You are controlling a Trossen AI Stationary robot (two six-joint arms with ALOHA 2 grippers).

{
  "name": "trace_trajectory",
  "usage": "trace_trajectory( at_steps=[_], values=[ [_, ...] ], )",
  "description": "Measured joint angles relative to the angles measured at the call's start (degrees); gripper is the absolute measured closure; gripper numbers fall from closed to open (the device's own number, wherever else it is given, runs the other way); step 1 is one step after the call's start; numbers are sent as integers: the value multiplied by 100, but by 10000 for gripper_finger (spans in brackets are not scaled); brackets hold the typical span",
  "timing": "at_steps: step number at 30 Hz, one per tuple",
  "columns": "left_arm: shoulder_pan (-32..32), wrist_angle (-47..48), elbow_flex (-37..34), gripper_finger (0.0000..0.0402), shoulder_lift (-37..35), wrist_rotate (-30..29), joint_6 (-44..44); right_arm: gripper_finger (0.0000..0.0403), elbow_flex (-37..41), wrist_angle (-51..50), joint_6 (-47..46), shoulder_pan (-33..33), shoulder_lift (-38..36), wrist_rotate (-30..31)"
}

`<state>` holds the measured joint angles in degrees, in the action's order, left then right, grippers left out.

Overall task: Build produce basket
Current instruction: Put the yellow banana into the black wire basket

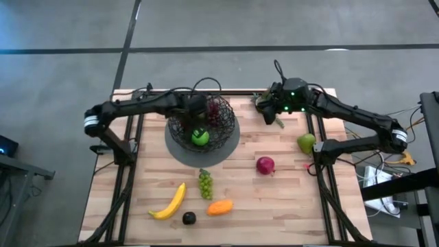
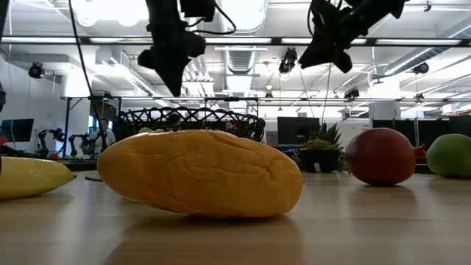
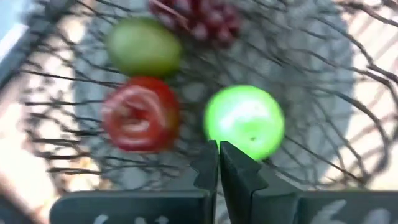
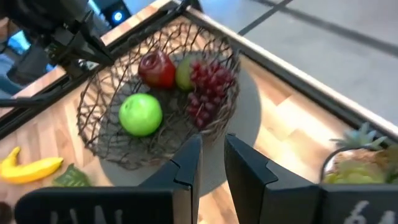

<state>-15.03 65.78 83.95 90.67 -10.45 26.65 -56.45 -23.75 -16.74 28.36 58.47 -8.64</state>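
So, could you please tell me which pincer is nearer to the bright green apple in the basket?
The left. The left pincer hangs shut over the basket, just above the green apple. The right pincer sits off toward the table's back right, beside the basket.

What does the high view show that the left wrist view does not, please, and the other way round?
Only the high view shows the fruit left on the table: the banana, green grapes, orange fruit, avocado, a dark red fruit and a green fruit, plus the right gripper beside the basket.

Only the left wrist view shows a red apple and a duller green fruit clearly, and the left gripper shut.

Both show the basket, green apple and purple grapes.
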Motion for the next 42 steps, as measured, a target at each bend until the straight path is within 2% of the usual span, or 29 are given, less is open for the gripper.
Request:
trace_trajectory(
  at_steps=[6,10,13,15,18,23,27,31,34,39,42],
  values=[
    [112,-911,-923,401,-259,1007,71,346,4,4,-24,0,366,-465],
    [346,-929,-1010,401,-269,1349,151,346,4,17,-26,0,665,-1215],
    [810,-857,-989,401,-448,1473,86,346,4,17,-30,-51,940,-1821],
    [1161,-723,-1010,401,-645,1488,226,346,4,17,-32,-114,1119,-1974],
    [1740,-436,-1248,401,-1004,1443,1057,346,7,53,-28,-230,1376,-1986],
    [2897,-446,-2016,401,-1703,1355,3502,346,-70,245,3,-302,1710,-1985],
    [3963,-991,-2707,390,-2066,1460,5162,346,-240,430,73,-299,1885,-1985],
    [4918,-2159,-3389,338,-2227,1484,6377,346,-510,542,282,-299,2007,-1983],
    [5398,-3094,-3853,288,-2141,1474,7199,346,-733,534,400,-299,2092,-1985],
    [5755,-4241,-4364,219,-1697,1484,8021,346,-1045,522,482,-312,2189,-1985],
    [5757,-4328,-4356,202,-1330,1469,8095,346,-1140,516,484,-313,2206,-1986]
  ],
)
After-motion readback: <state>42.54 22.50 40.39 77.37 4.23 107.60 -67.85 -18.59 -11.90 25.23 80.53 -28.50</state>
